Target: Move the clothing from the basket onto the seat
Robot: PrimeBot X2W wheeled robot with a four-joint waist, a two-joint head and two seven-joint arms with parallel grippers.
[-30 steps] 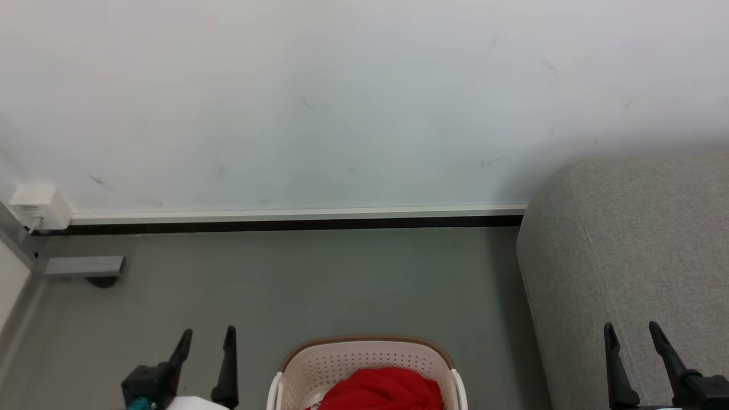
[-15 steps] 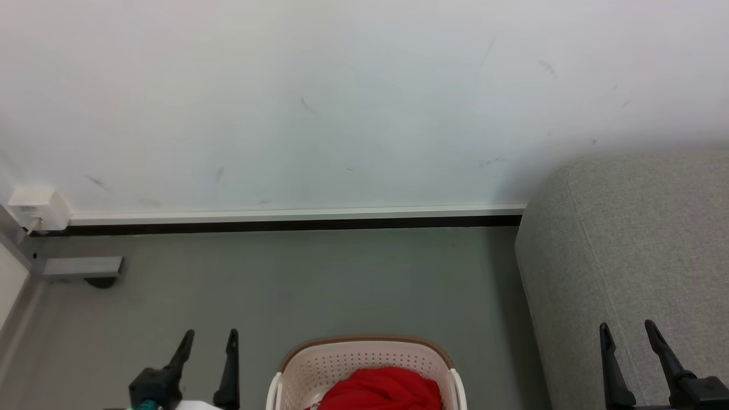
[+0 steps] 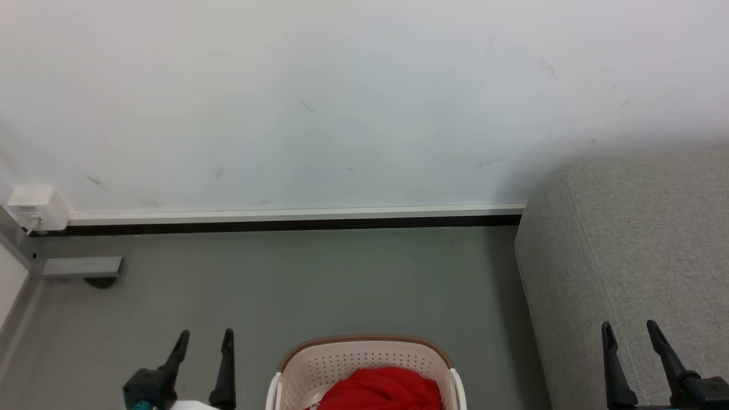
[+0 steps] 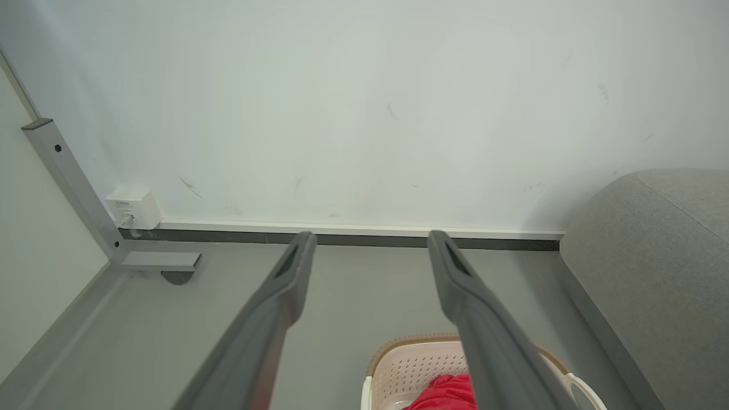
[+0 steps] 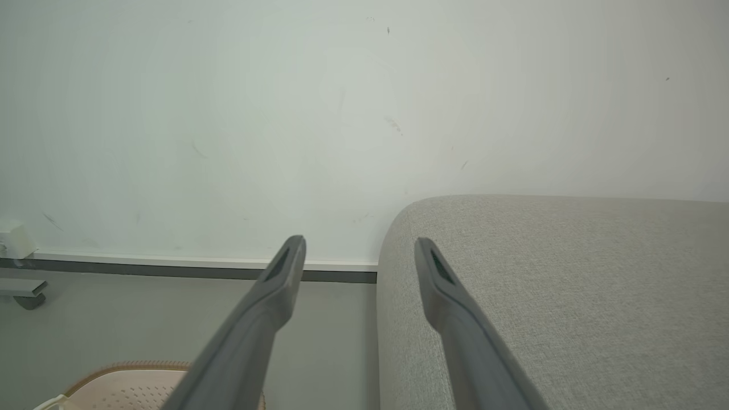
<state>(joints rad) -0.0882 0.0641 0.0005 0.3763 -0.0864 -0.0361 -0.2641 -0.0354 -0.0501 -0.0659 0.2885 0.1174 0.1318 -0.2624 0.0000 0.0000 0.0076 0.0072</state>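
The clothing (image 3: 380, 390) hasn't budged in the last second. It's still heaped in the basket (image 3: 364, 356), a bright red, soft mound with smooth rounded folds. It rises about to the brown rim, and its lower part is cut off by the bottom edge of the head view. What I can see of it is plain red, loosely bunched, and my guess is that it'll sag and trail once lifted. The basket stands on the grey floor (image 3: 319, 279), with its perforated cream wall and 1 white handle on each side in view. As for change, there's very little. The left hand (image 3: 206, 332) swayed a touch toward the basket and then back out, and it sits just beside the basket's left side. The right hand (image 3: 627, 324) made the same tiny wobble in front of the seat (image 3: 638, 239). Both hands are spread wide and empty, with all 4 fingers pointing up the picture, and neither has dipped toward the red heap. For the task, I read that as nothing started yet, so the reach, the pick and the carry all lie ahead. The seat waits to the right of the basket, a broad grey cushion with a rounded corner and a seam, backed against the scuffed white wall (image 3: 342, 102).
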